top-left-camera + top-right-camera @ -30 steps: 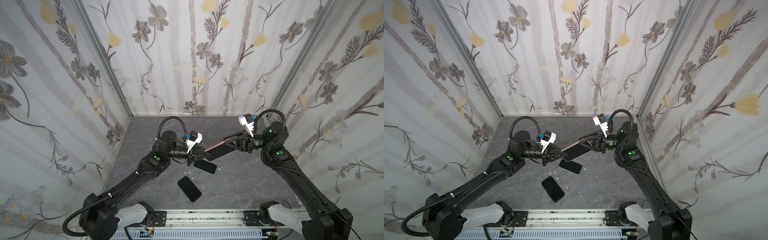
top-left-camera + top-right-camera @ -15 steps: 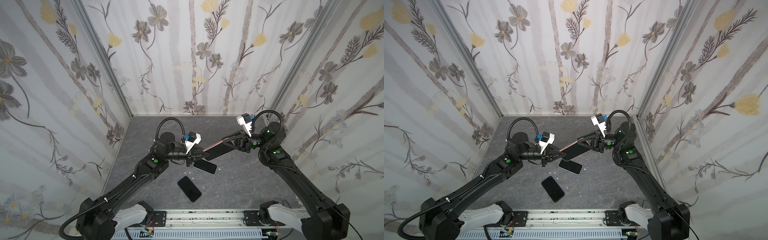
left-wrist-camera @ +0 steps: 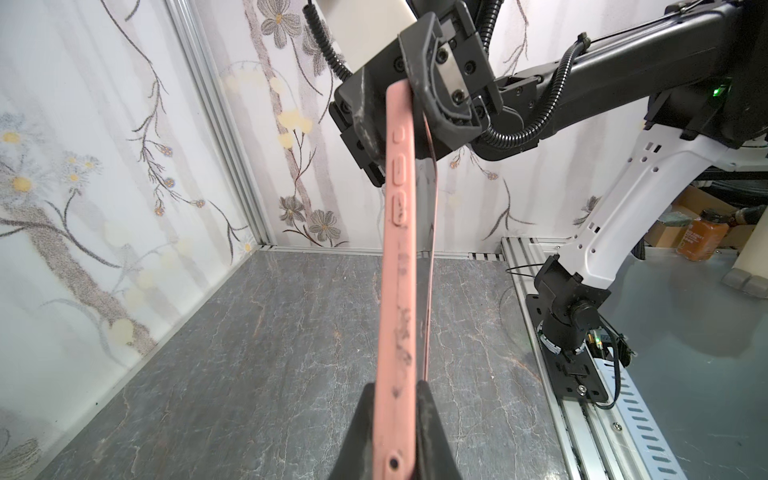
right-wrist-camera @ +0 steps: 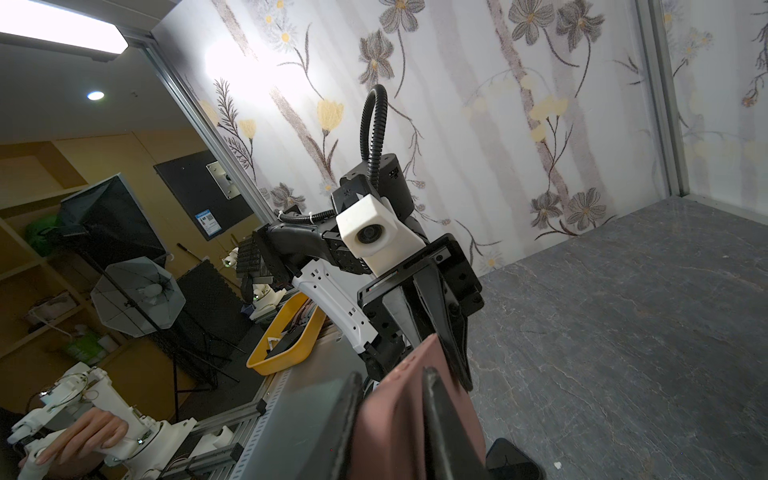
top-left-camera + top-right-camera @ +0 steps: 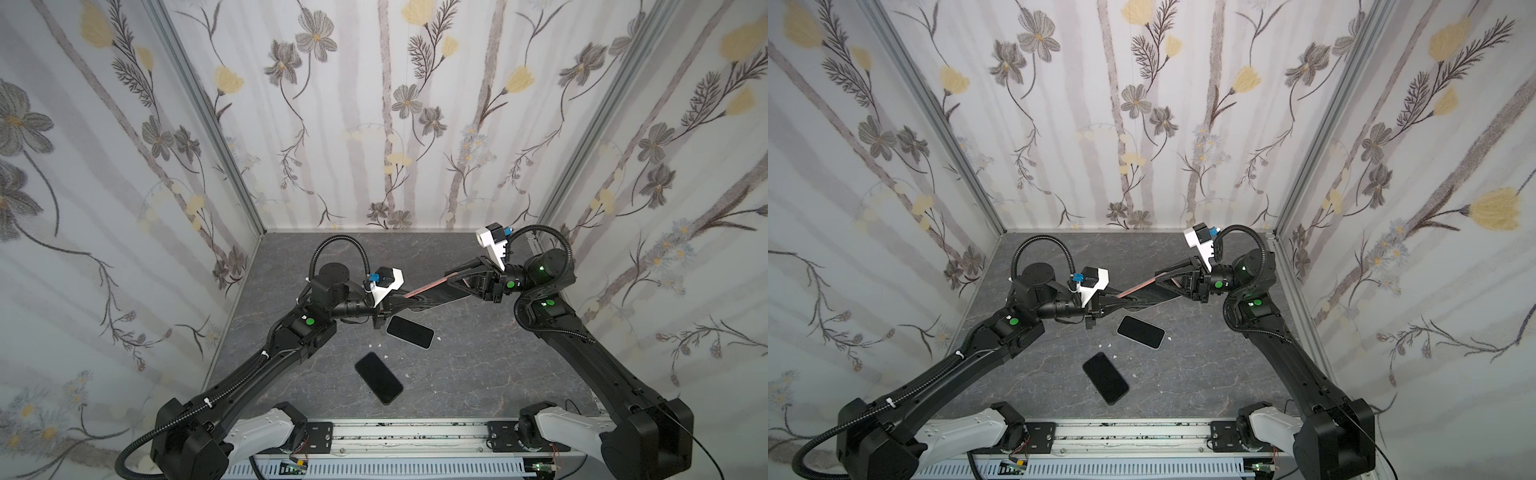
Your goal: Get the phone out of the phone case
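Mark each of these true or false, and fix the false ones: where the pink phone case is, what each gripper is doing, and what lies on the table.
1. Two black phones lie flat on the table. True.
2. The pink phone case rests on the table. False: it is held in the air between the two arms, clear of the table.
3. The left gripper is shut on one end of the phone case. True.
4. The right gripper hangs apart from the phone case. False: its fingers sit on either side of the case's other end, gripping it.
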`<move>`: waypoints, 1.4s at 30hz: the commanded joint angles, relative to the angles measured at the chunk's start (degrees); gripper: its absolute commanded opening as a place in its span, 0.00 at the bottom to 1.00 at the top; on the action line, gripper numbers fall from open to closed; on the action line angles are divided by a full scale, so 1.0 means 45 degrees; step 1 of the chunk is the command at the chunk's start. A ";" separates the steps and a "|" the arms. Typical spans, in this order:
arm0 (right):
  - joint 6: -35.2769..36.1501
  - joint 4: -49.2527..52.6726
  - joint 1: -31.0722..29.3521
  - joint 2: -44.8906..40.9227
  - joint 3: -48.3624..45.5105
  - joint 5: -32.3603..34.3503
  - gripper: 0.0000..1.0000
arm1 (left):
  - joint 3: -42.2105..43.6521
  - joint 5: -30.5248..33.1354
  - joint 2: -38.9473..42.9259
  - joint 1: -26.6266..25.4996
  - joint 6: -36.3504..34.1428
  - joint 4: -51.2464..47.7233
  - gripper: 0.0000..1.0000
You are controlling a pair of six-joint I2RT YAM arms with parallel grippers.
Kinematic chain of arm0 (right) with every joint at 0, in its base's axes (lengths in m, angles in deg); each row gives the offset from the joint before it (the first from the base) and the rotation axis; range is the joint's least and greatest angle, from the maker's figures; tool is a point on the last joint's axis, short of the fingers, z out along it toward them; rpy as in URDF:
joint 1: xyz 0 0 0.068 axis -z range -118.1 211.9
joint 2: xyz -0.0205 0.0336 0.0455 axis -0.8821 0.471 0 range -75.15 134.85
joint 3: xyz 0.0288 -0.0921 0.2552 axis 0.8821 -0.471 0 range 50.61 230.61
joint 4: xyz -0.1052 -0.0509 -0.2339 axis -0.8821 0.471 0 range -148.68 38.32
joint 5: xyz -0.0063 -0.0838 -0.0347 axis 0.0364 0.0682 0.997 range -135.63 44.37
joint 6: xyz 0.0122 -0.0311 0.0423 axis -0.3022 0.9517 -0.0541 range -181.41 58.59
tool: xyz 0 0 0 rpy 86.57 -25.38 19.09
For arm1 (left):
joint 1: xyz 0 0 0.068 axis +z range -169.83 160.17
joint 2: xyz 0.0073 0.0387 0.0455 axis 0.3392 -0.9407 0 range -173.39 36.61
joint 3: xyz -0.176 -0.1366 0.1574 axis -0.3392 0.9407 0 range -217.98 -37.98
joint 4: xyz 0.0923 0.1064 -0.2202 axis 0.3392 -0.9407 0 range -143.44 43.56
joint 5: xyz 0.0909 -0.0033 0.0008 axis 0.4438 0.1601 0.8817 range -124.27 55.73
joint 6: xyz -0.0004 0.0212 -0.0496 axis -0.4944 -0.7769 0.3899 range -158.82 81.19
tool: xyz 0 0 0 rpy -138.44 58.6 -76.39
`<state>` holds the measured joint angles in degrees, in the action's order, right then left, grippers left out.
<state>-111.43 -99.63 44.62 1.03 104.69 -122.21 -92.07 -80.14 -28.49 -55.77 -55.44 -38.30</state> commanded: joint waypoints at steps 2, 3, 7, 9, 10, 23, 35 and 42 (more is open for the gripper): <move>-0.2730 -0.0130 -0.0052 0.0120 -0.0181 0.0742 0.24 | -0.0515 0.2622 -0.0220 0.0076 -0.1951 0.1003 0.00; -0.2859 -0.0221 -0.0048 0.0141 -0.0202 0.0745 0.24 | -0.0552 0.2667 -0.0240 0.0069 -0.1970 0.0986 0.00; -0.3177 -0.0239 -0.0040 0.0200 -0.0222 0.0734 0.26 | -0.0558 0.3073 -0.0221 0.0064 -0.2170 0.0964 0.00; -0.3387 -0.0221 -0.0043 0.0234 -0.0222 0.0766 0.28 | -0.0586 0.3307 -0.0238 0.0068 -0.2261 0.0963 0.00; -0.3449 -0.0216 -0.0062 0.0238 -0.0222 0.0786 0.28 | -0.0613 0.3375 -0.0239 0.0063 -0.2263 0.0964 0.00; -0.3263 -0.0158 0.0101 -0.0094 0.0157 0.1921 0.82 | -0.0631 0.3385 -0.0128 0.0067 -0.1932 0.0948 0.00; 0.3542 0.6232 0.1203 -0.2804 0.0041 0.9218 1.00 | 0.0423 0.2495 0.0736 0.0085 0.1964 0.3084 0.00; 0.3752 0.3533 0.0993 -0.2884 -0.1173 0.6824 0.94 | 0.1022 0.1742 0.0683 0.0320 0.5687 0.6820 0.00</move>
<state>-96.81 -77.68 49.80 -12.58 100.14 -86.71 -87.63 -70.00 -25.45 -54.64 -39.90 -22.27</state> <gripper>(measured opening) 0.943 0.103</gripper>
